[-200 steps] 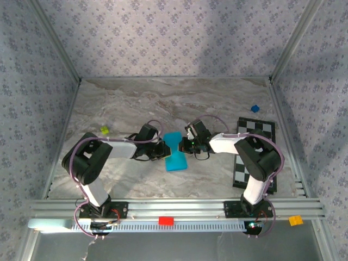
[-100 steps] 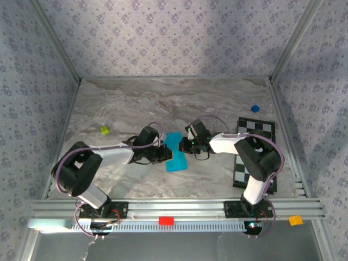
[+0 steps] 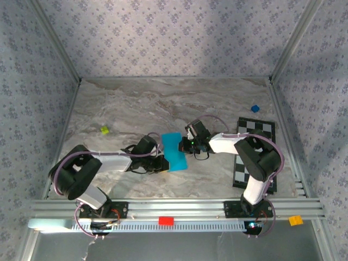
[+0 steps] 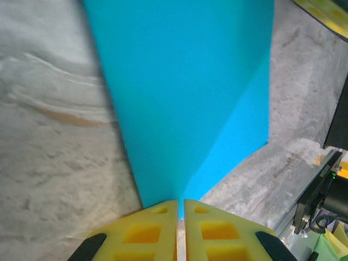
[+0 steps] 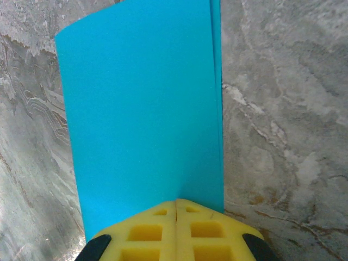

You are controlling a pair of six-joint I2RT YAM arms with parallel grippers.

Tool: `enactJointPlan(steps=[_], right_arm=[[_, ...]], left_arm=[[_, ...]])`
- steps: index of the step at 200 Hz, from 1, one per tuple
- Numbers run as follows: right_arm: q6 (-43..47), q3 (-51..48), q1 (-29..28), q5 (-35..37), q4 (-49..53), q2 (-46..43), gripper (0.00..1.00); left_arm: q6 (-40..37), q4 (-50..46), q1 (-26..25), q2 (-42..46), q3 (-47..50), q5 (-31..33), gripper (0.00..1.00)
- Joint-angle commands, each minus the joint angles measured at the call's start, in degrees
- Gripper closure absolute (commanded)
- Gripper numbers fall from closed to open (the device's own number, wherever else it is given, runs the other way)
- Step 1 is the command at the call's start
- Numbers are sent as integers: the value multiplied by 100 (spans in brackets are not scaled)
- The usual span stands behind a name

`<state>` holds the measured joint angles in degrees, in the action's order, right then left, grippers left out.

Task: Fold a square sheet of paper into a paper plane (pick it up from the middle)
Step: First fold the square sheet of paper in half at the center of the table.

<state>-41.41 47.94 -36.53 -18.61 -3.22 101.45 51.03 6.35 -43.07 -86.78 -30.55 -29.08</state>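
Looking down from above, the left side of the table (image 3: 119, 103) is open marble right out to the side wall, with one small green bit (image 3: 104, 130) lying alone there. My left gripper (image 3: 162, 159) sits low near the middle, its yellow fingers (image 4: 147, 231) pressed together on a corner of the sheet (image 3: 175, 149). The sheet is folded and lies on the marble between both grippers at the table's centre. My right gripper (image 3: 186, 143) presses down on the sheet near its opposite edge, jaws closed. Behind the sheet the marble runs bare to the back wall. Further right a checkered board (image 3: 255, 157) lies along the right edge, and a blue cube (image 3: 254, 108) sits just past its far end.
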Motion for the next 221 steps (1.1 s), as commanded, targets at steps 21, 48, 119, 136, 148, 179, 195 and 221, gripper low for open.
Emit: enactJointPlan(steps=[21, 48, 119, 136, 148, 179, 195, 221], right_arm=[[-25, -287, -20, 680, 1456, 532, 100], [-11, -283, -16, 668, 1439, 560, 100], [6, -161, -27, 254, 1135, 80, 100], [3, -135, -19, 98, 945, -212, 95], [-14, -111, 7, 51, 868, -455, 90], [-139, -182, 59, 112, 1055, -1144, 76], [-315, -395, 44, 163, 1157, -1510, 70], [-846, -936, -17, 150, 1024, -2014, 67]], left_arm=[[-277, -385, -95, 89, -90, -1, 88], [-265, -638, -193, 41, -93, 343, 89], [-268, -1194, -218, 1130, -107, 880, 92], [-314, -1258, -79, 1291, -193, 893, 91], [-368, -1247, 83, 1254, -308, 786, 91], [-483, -1101, 500, 864, -807, 412, 92], [-600, -1154, 619, 539, -1169, 337, 92], [-800, -1261, 826, -186, -1783, 178, 92]])
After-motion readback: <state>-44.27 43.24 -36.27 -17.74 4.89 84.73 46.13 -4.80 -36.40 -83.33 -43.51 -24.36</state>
